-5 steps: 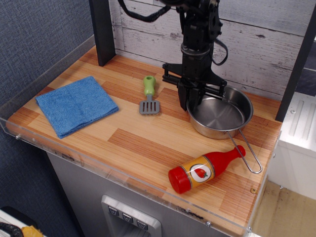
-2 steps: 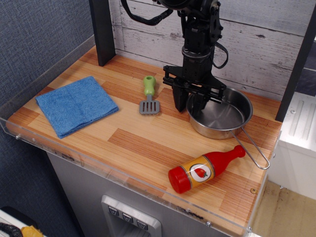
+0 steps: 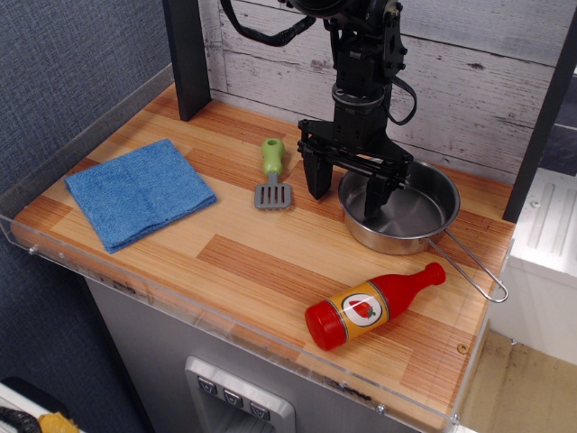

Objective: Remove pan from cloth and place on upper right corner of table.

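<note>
Since a second ago: gripper (image 3: 346,181) has opened, its two black fingers now spread to either side of the pan's left wall, where earlier they pinched it; pan handle has swung outward toward the table's right edge; bottle has shifted slightly.

Pan (image 3: 407,213): round, shiny stainless steel, shallow straight sides, long thin wire-loop handle reaching past the acrylic rim. It sits flat at the far right of the table (image 3: 252,257), well apart from the cloth, which is bare.

Cloth (image 3: 139,191): folded square of light-blue terry, far to the pan's left.

Spatula (image 3: 271,172): small, grey slotted blade, green ribbed handle, left of the pan, just beyond the gripper's outer finger.

Bottle (image 3: 371,305): plastic, red neck and cap, yellow-orange label with a tomato (lying on its side), in front of the pan, near its handle.

Table: striped light and reddish-brown planks, clear acrylic rim.
</note>
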Action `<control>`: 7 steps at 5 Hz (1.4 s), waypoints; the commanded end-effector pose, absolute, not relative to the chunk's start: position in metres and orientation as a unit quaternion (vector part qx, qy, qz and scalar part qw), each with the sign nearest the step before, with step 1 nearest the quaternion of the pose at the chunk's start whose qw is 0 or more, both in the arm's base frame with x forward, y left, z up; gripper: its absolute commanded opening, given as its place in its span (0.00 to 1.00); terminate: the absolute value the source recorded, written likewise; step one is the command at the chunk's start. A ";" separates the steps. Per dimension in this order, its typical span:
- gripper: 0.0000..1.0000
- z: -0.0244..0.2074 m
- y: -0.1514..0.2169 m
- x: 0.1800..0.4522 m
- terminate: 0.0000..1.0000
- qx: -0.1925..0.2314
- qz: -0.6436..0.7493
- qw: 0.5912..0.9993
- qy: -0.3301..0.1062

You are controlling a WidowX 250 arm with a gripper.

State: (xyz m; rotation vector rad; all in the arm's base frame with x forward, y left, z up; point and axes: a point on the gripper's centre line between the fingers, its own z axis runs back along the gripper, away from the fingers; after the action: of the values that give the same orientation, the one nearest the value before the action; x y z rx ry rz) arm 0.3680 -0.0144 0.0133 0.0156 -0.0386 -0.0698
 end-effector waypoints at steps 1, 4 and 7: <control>1.00 0.102 -0.014 0.371 0.00 0.013 -0.065 0.989 -0.130; 1.00 0.169 -0.004 0.346 0.00 0.068 -0.094 0.977 -0.180; 1.00 0.169 -0.004 0.346 0.00 0.068 -0.094 0.977 -0.180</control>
State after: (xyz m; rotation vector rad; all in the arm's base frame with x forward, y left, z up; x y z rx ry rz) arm 0.3572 0.0012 0.1542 0.1319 -0.3100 -0.1871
